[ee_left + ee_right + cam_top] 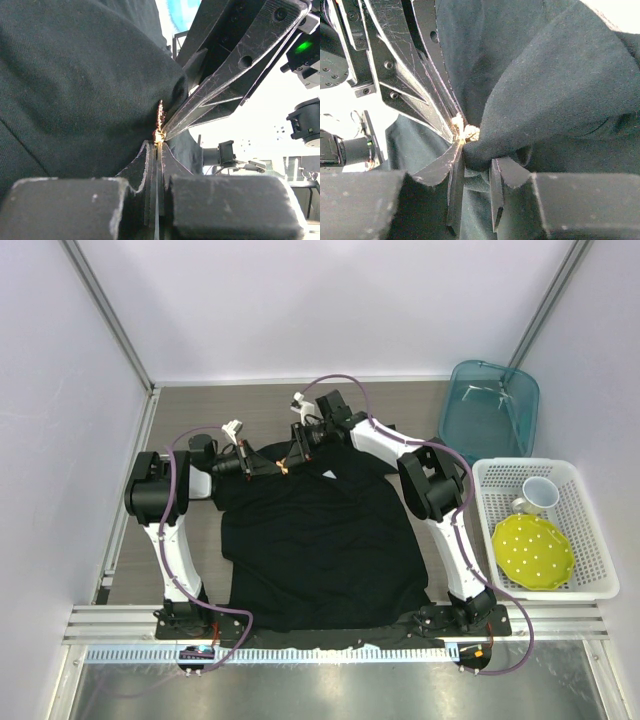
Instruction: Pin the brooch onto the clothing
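Black clothing (320, 550) half-hides brooch (160, 120) pinched in left claw (157, 145); right claw (477, 156) clamps fabric

A black shirt (320, 550) lies spread on the table (200, 410), its white label (328, 473) near the collar. Both arms reach in to the shirt's far edge, where the left gripper (268, 468) and right gripper (293, 452) meet tip to tip at an orange speck, the brooch (284, 469) (too small to make out its shape). To the right a white basket (590, 540) holds a mug (538, 495) and yellow plate (533, 550); behind it sits a teal bin (480, 430).
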{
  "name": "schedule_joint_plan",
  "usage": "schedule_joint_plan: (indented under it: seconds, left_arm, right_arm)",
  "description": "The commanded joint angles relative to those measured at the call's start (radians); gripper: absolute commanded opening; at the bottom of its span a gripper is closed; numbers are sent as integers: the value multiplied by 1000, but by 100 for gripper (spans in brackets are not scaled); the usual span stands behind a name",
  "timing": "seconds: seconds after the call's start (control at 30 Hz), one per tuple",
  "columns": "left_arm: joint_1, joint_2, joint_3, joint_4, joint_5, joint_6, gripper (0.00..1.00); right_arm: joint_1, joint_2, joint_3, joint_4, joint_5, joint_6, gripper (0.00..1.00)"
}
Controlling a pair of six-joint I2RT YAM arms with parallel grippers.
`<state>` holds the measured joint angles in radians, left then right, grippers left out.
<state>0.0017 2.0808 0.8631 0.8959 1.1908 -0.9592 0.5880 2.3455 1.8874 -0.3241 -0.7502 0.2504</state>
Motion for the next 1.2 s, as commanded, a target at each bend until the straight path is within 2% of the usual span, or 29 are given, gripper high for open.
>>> schedule_joint_plan:
  seconds: [0.0,0.1,0.23,1.17]
  left_arm:
    - [-32,-27,4,64,12,19,2]
    - [-32,-28,1,64,15,22,2]
    - [-31,-25,-1,64,18,24,2]
    - [-31,-5,22,71,21,10,2]
  right_arm:
    - [30,-11,-23,135,-101,105,29]
    - [21,-15,-50,227,-118,163,29]
    - [15,-17,-66,270,-146,202,29]
    - [-4,-28,-122,395,-232,293,37]
